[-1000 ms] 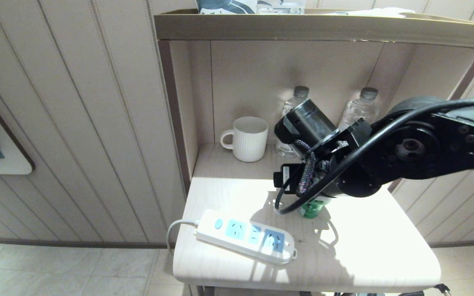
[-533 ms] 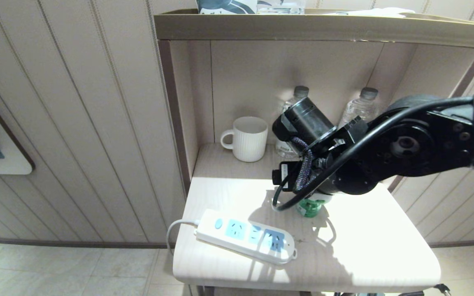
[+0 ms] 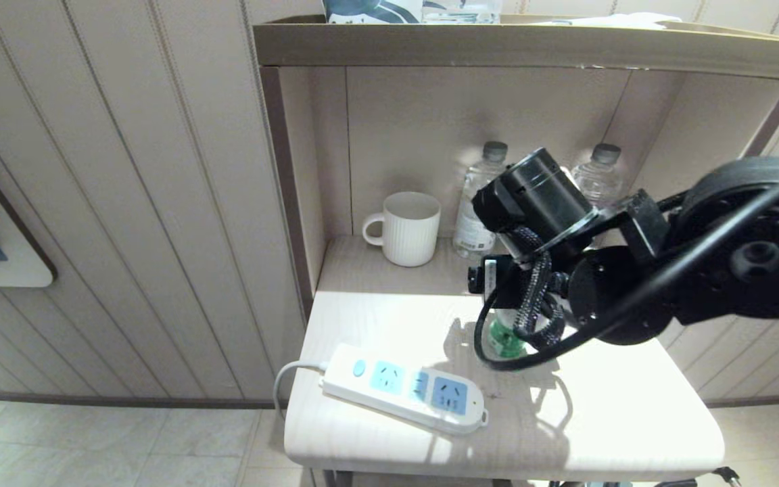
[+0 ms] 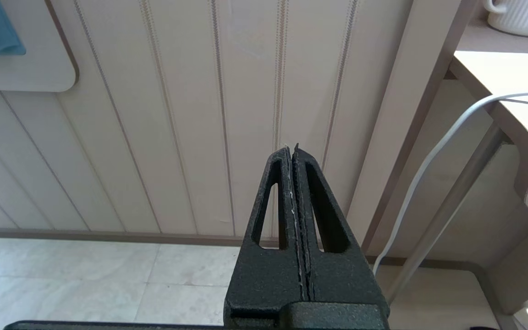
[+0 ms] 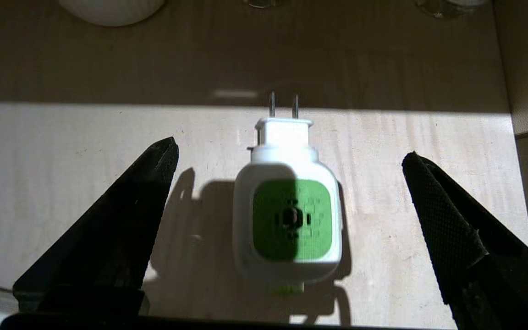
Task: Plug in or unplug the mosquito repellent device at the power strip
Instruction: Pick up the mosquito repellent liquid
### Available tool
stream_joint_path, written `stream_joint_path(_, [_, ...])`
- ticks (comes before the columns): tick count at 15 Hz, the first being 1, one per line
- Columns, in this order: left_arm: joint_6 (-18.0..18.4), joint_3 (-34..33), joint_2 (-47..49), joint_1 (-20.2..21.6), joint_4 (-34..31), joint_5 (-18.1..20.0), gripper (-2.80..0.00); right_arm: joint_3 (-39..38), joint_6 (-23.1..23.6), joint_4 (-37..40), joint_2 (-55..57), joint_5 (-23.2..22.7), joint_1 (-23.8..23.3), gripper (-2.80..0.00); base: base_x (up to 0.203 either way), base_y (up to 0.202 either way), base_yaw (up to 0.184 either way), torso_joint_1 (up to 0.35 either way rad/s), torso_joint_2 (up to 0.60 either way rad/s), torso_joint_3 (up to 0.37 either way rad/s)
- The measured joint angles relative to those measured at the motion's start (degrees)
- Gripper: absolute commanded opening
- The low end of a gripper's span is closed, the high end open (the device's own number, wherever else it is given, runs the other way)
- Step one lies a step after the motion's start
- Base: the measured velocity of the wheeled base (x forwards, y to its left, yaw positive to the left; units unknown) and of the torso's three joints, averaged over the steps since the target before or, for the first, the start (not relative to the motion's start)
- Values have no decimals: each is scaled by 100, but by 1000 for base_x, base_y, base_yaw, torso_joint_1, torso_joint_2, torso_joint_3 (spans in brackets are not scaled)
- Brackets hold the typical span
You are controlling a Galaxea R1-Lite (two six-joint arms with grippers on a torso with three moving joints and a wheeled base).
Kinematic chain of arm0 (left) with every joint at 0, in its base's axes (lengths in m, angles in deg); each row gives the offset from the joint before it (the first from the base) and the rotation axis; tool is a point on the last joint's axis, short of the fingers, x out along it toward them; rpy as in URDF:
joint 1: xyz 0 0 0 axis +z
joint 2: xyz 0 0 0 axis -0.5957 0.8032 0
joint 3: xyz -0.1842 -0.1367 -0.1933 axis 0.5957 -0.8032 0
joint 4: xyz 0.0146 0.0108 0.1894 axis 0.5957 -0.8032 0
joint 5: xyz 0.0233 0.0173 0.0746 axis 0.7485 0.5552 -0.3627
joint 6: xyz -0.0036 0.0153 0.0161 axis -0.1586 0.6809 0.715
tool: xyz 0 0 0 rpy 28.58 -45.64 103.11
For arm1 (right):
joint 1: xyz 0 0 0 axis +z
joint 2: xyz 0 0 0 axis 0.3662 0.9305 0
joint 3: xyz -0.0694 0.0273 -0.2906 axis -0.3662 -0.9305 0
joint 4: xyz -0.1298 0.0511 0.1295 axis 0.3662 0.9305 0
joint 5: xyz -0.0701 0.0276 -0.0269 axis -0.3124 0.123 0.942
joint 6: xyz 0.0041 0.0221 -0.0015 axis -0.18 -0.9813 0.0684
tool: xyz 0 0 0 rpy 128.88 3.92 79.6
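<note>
The mosquito repellent device stands upright and unplugged on the bedside table, its two prongs bare and pointing toward the shelf back. The power strip lies at about eight o'clock from it, apart, all three sockets free. The right gripper hangs above the device, fingers spread wide to either side, touching nothing. Grasping, carrying and plugging in all remain. The left gripper is parked beside the table, fingers pressed together.

Mosquito repellent device: white body, green top face. Power strip: white, light-blue sockets. Mug: white, vertically ribbed
</note>
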Motion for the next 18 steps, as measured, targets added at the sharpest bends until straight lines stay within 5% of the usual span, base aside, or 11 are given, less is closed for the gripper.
stream_joint_path(6, [-10,0,0,0,13,-2,-280,-2142,165,-2095,-359,114,516,0,0,0,0,0,0,0])
stream_joint_path(12, [-7,0,0,0,11,-5,-280,-3684,1400,-5388,-353,525,480,0,0,0,0,0,0,0])
stream_joint_path(18, [-10,0,0,0,10,-2,-280,-4071,1641,-6348,-285,577,197,0,0,0,0,0,0,0])
